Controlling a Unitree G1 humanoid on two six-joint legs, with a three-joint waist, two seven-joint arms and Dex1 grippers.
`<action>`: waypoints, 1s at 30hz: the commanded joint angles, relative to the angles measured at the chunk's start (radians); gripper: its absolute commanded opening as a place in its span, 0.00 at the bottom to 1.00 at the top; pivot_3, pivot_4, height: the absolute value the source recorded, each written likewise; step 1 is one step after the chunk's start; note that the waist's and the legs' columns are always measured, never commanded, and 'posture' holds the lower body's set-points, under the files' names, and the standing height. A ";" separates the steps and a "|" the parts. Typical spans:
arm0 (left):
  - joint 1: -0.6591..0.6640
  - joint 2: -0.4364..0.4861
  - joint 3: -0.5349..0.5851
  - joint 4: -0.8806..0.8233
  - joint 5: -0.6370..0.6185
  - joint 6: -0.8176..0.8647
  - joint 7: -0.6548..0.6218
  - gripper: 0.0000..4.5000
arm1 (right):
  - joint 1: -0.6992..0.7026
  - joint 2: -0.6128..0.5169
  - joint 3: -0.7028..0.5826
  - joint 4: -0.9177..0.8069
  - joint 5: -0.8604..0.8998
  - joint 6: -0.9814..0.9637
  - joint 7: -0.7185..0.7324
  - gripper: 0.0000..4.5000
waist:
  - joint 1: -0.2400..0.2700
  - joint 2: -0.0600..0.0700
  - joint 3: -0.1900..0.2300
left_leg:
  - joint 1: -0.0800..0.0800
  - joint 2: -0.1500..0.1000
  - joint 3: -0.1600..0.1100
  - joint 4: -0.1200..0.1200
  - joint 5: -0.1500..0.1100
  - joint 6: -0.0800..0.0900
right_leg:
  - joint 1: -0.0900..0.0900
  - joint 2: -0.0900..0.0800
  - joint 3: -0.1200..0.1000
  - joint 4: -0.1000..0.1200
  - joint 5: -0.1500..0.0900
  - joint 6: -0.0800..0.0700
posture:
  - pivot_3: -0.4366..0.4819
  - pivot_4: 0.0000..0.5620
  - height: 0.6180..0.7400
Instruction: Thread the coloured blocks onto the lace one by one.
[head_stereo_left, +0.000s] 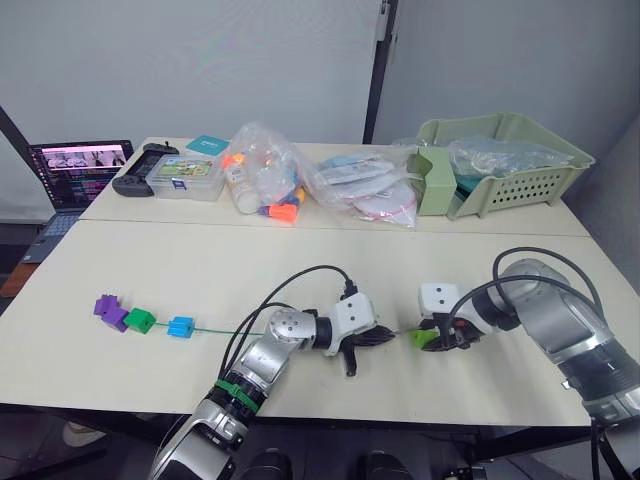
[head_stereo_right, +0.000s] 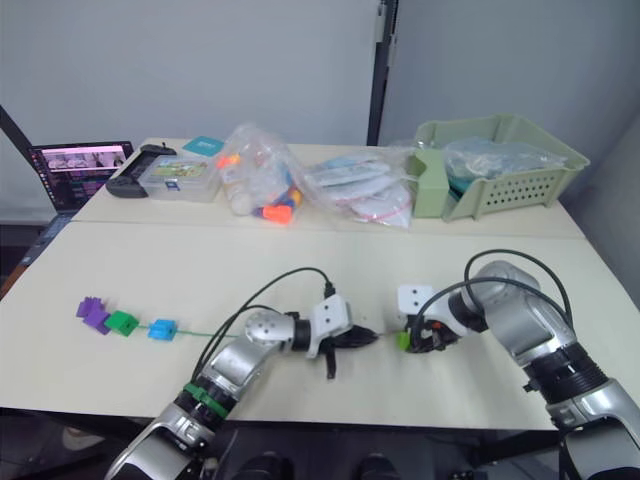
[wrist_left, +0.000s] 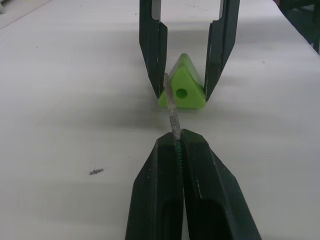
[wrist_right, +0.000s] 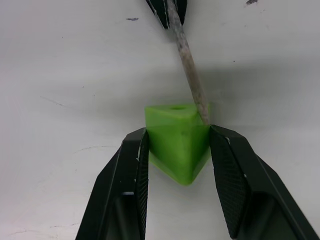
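Observation:
My right gripper (wrist_right: 177, 132) is shut on a light green triangular block (wrist_right: 177, 145), held just above the table. My left gripper (wrist_left: 180, 136) is shut on the lace's stiff pale tip (wrist_left: 171, 105), which points at the block. The tip touches the block's face beside its hole, not inside it. Both grippers meet near the table's front edge, the left gripper (head_stereo_left: 385, 336) close to the block (head_stereo_left: 425, 339). The green lace (head_stereo_left: 225, 330) trails leftward to a blue block (head_stereo_left: 180, 327), a dark green block (head_stereo_left: 140, 320) and two purple blocks (head_stereo_left: 110, 310) strung on it.
At the back of the table lie clear bags of orange toys (head_stereo_left: 265, 180), flat plastic packets (head_stereo_left: 365, 190), a clear box (head_stereo_left: 185, 178) and a pale green basket (head_stereo_left: 500, 165). A laptop (head_stereo_left: 80, 170) stands at the far left. Black cables (head_stereo_left: 300, 285) loop over the left arm.

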 joint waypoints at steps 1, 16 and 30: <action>-0.008 0.008 -0.004 -0.050 0.001 -0.001 -0.013 0.00 | 0.013 -0.001 0.005 -0.002 0.006 0.001 -0.003 0.29 | 0.000 0.000 0.000 | 0.000 0.000 0.000 0.000 0.000 0.000 | 0.000 0.000 0.000 0.000 0.000 0.000 | 0.48 0.27 1.00; 0.001 0.026 -0.016 -0.087 -0.005 0.050 -0.031 0.00 | 0.002 0.004 0.009 0.008 -0.001 -0.002 -0.006 0.29 | -0.001 0.000 0.000 | 0.000 0.000 0.000 0.000 0.000 0.000 | 0.000 0.000 0.000 0.000 0.000 0.000 | 0.48 0.27 1.00; -0.099 -0.103 -0.035 0.085 0.015 -0.019 -0.009 0.00 | 0.018 0.006 0.007 -0.056 0.022 0.045 -0.004 0.29 | 0.000 0.000 0.000 | 0.000 0.000 0.000 0.000 0.000 0.000 | 0.000 0.000 0.000 0.000 0.000 0.000 | 0.48 0.27 1.00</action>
